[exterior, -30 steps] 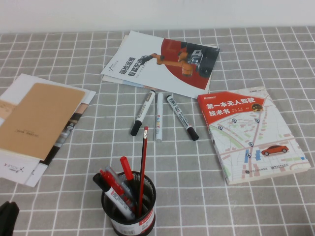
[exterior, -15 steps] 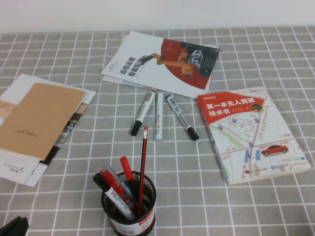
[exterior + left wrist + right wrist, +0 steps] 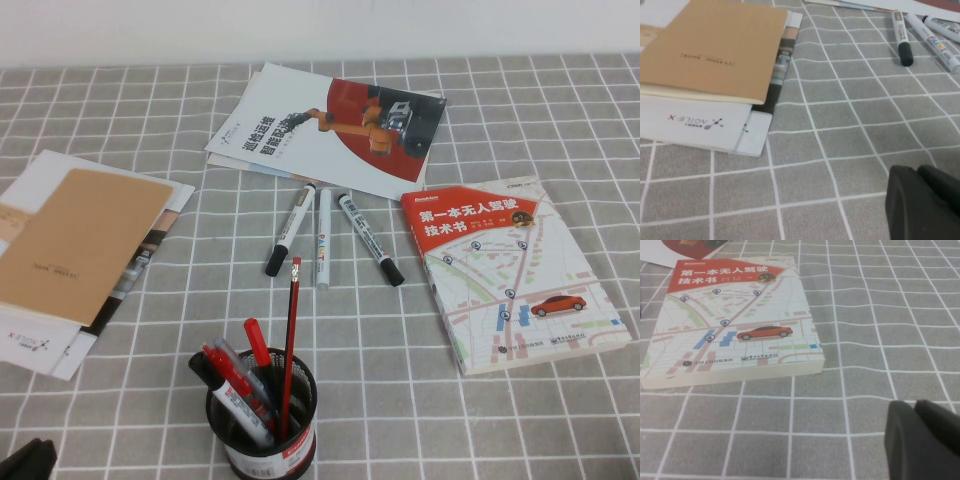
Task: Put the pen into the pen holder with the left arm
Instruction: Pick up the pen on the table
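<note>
Two white markers with black caps lie mid-table: the left pen and the right pen, with an all-white marker between them. The left pen also shows in the left wrist view. The black mesh pen holder stands at the front and holds red pens and a thin red pencil. My left gripper is at the front left corner, far from the pens; in its wrist view it is shut and empty. My right gripper is shut and empty near the book.
A brown notebook lies on white papers at the left. A robot brochure lies at the back, behind the pens. A red-and-white book lies at the right and also shows in the right wrist view.
My left gripper has sunk lower at the front left corner of the high view. The pens and the holder have not moved.
</note>
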{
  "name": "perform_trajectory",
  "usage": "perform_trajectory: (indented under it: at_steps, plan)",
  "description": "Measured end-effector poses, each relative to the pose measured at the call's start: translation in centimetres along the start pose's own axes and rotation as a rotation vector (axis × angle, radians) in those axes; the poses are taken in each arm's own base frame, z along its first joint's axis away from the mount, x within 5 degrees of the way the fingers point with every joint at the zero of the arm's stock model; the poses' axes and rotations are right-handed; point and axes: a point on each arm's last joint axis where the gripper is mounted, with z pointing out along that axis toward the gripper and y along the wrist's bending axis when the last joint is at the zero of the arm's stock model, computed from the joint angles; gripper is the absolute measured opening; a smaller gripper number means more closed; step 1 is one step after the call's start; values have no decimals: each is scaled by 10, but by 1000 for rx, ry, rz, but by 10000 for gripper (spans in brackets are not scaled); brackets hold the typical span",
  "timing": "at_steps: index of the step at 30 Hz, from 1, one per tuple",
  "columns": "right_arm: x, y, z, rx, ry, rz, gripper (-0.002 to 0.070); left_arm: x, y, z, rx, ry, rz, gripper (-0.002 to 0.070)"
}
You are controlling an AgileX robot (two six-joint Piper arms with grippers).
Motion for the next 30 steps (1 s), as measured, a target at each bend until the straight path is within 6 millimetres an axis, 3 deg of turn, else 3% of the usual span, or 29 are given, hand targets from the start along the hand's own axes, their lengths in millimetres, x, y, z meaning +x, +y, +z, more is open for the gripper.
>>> perform_trajectory:
  at_steps: [5, 12, 23, 26, 30]
  plan:
    - [0, 0, 0, 0, 0, 0, -15, -7, 1, 0, -12, -77, -37, -3]
    - [0, 0, 0, 0, 0, 0, -15, -24, 6, -3, -23, -270, -329, -2]
    - [0, 0, 0, 0, 0, 0, -15, -33, 7, -6, -15, -317, -409, -2]
    - [0, 0, 0, 0, 0, 0, -15, -56, 2, -10, 20, -266, -397, -3]
    - [0, 0, 0, 0, 0, 0, -15, -100, -6, -10, 69, -159, -343, -3]
